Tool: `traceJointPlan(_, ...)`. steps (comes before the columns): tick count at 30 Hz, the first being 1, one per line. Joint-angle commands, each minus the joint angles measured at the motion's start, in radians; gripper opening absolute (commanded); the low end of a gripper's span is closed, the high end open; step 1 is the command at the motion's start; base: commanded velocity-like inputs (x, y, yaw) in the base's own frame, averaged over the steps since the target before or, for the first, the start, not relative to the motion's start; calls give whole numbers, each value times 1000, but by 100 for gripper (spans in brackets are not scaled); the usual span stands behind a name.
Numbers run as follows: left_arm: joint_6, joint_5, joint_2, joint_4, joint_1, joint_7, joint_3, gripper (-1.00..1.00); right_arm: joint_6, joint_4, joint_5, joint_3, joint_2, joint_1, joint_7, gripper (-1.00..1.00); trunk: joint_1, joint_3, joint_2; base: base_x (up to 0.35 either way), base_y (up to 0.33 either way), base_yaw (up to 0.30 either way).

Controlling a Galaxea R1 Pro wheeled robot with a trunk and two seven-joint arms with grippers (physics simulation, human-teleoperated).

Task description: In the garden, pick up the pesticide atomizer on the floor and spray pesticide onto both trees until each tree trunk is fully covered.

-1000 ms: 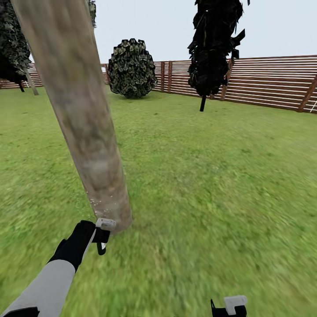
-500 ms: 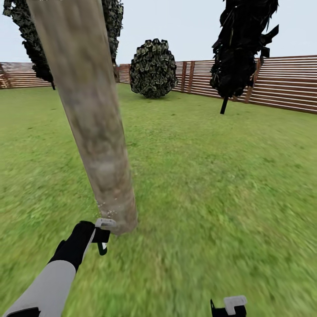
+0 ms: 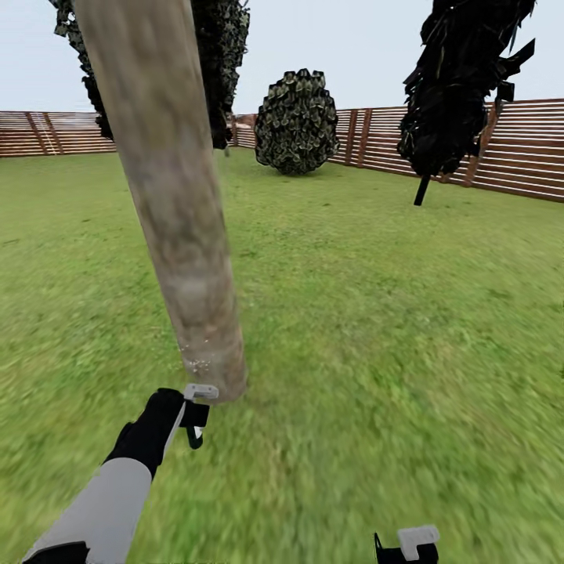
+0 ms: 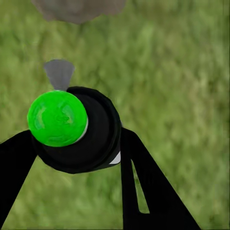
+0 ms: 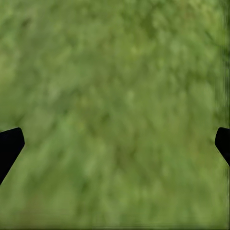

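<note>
One tree's thick grey-brown trunk point(image 3: 176, 211) leans across the head view's left half and meets the grass point(image 3: 376, 329) ahead of me. My left gripper point(image 3: 194, 415) is shut on the pesticide atomizer point(image 3: 196, 429), a small dark sprayer, just short of the trunk's base. White specks point(image 3: 192, 365) dot the bark low down. In the left wrist view the atomizer point(image 4: 93, 132) has a green cap point(image 4: 57, 118) and a grey nozzle point(image 4: 58, 73) aimed toward the trunk base point(image 4: 79, 7). My right gripper point(image 5: 115, 143) hangs open over grass, also at the head view's lower edge point(image 3: 407, 544).
A brown slatted fence point(image 3: 517, 153) rings the lawn. A round leafy bush point(image 3: 296, 121) stands at the far side, a dark narrow tree point(image 3: 462, 86) to the right, and dark foliage point(image 3: 223, 55) behind the trunk. Open grass spreads right of the trunk.
The camera has turned left, so the fence, bush and dark tree have slid right in the picture. The left gripper stays shut on the atomizer at the trunk's base.
</note>
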Motion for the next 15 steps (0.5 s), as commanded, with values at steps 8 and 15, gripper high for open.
traceJointPlan(8,80,-23,-46,-3,-82,-6,5,-100,-1,0,-2,7,0,0,-6,100,0,-1,0,73,-92,17)
traceJointPlan(15,141,-19,52,-12,-115,-15,5,-100,-1,0,-2,7,0,0,-6,100,0,-1,0,1,-1,161)
